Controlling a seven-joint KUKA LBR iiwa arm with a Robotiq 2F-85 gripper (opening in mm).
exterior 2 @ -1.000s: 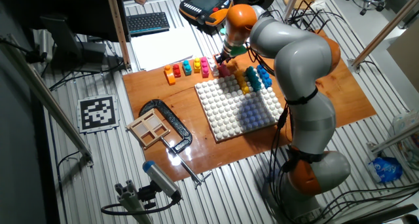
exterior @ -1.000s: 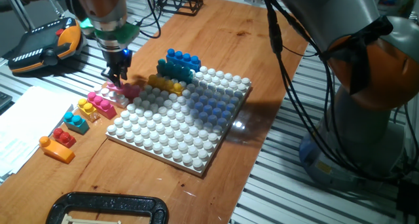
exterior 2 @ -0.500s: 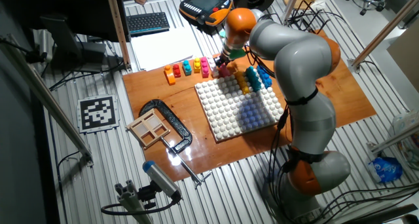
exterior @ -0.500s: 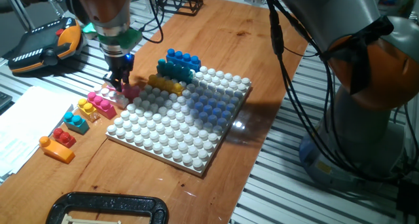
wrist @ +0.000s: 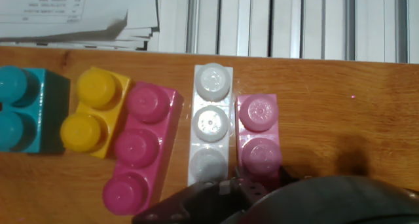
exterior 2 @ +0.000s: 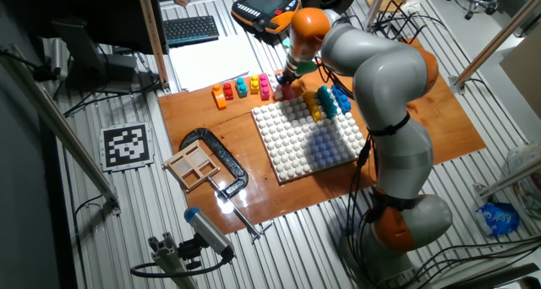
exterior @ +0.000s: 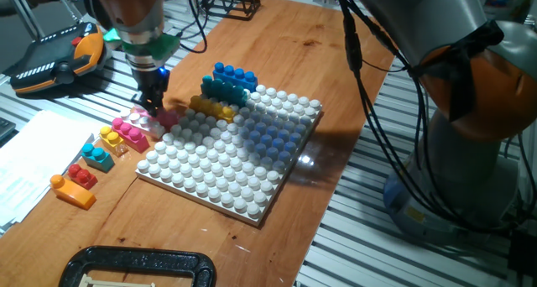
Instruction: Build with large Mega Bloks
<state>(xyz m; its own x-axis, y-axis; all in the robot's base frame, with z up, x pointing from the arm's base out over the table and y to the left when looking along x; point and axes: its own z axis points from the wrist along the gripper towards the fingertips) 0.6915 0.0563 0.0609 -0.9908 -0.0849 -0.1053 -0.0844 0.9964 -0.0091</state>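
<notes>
Our target looks to be the long pink brick (wrist: 260,135), lying on the counter (exterior: 336,86) just off the baseplate's (exterior: 231,157) far-left corner, side by side with a white brick (wrist: 211,122); the two seem to touch along their long edges. Our gripper (exterior: 152,101) is right over that pair, low to the counter, but we cannot tell whether the jaws are closed on anything: the fixed views are too small and in the hand view the dark base of the gripper is in the way.

The main risk, as we judge it, is crowding. If one finger came down on the white brick instead of in the seam, we may hold both bricks or tip the pink one. Another pink brick (wrist: 139,149) and a yellow brick (wrist: 95,116) sit just beyond, and a nudge could shove the row out of line. A lift with a shallow hold might also let the brick twist and drop.
</notes>
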